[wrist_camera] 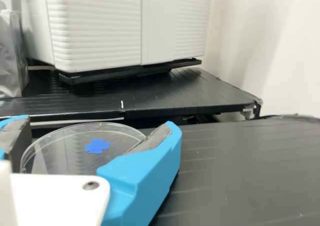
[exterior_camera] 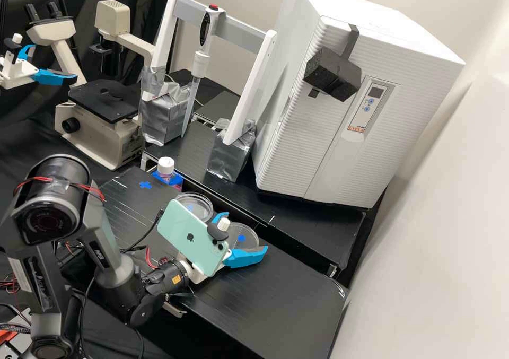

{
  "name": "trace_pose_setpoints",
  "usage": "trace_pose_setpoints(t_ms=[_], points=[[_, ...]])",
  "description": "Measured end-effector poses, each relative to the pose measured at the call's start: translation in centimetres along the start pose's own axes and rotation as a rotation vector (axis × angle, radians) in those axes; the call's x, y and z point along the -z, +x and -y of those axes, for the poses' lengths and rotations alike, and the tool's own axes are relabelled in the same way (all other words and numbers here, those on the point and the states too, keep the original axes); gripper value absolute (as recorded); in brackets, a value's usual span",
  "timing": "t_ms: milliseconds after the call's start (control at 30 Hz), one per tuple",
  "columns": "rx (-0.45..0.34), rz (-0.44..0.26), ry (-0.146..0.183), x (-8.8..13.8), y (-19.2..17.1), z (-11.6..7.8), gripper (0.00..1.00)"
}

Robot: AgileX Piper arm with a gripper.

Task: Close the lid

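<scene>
Begins at the far left with the blue fingers [exterior_camera: 55, 77] of a second arm, near a cream microscope [exterior_camera: 121, 142] with a flat black stage. Comes next to the dark grey arm [exterior_camera: 108, 261], low in the high view. Has a blue cross mark [exterior_camera: 145, 185] on the black bench [exterior_camera: 265, 300], then a bottle [exterior_camera: 166, 166] with a white cap near the bench's far edge. Goes on to a pipette [exterior_camera: 200, 64] upright in a white frame [exterior_camera: 243, 102], with both feet wrapped in silver tape. Takes in two clear round dishes [exterior_camera: 201, 201] on the bench, one partly behind a mint green phone [exterior_camera: 183, 229] mounted on the arm.

Holds the white gripper [exterior_camera: 247, 232] low over the bench, fingers [wrist_camera: 145, 181] closed. Has a clear round piece [exterior_camera: 245, 230] between them, with a blue mark [exterior_camera: 241, 238] seen through it. Cannot tell, through such clear plastic, whether as lid or as base, but has it held between the finger pads.

Ends at the right with a raised black shelf [exterior_camera: 313, 226], and on it a white cabinet [exterior_camera: 328, 152] with a black foam block [exterior_camera: 333, 78] on its front.
</scene>
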Motion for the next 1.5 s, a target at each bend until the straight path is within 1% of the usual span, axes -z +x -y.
trace_pose_setpoints(t_ms=[67,100,167,200,300,333,400,533,633,667,767,800,900,1000,1033,1133,1167,1233,1400,1500], points=[[-0.011,0.006,0.018,0.2,-0.3,-0.4,0.00],[-0.027,-0.008,0.028,0.7,-0.5,-0.7,0.00],[-0.052,-0.031,0.032,1.5,-1.0,-1.2,0.00],[-0.059,-0.042,0.040,1.8,-1.2,-1.2,0.00],[-0.071,-0.084,0.046,3.0,-2.0,-1.0,0.00],[-0.068,-0.098,0.045,3.4,-2.2,-0.8,0.00],[-0.049,-0.135,0.033,4.2,-2.6,-0.2,0.00],[0.017,-0.219,0.013,5.7,-3.3,1.3,0.00],[0.062,-0.269,0.011,6.4,-3.4,2.1,0.00],[0.078,-0.292,0.005,6.8,-3.4,2.4,0.00],[0.106,-0.324,-0.010,7.2,-3.4,2.8,0.00],[0.111,-0.329,-0.019,7.3,-3.4,2.9,0.00],[0.124,-0.332,-0.033,7.3,-3.2,3.2,0.00],[0.140,-0.318,-0.030,7.0,-3.0,3.4,0.00],[0.143,-0.314,-0.036,6.9,-2.9,3.5,0.00],[0.147,-0.301,-0.036,6.6,-2.8,3.6,0.00],[0.148,-0.297,-0.041,6.5,-2.7,3.6,0.00],[0.152,-0.286,-0.037,6.3,-2.5,3.7,0.00],[0.164,-0.276,-0.046,6.2,-2.1,4.1,0.00],[0.175,-0.264,-0.046,5.9,-1.9,4.4,0.00]])
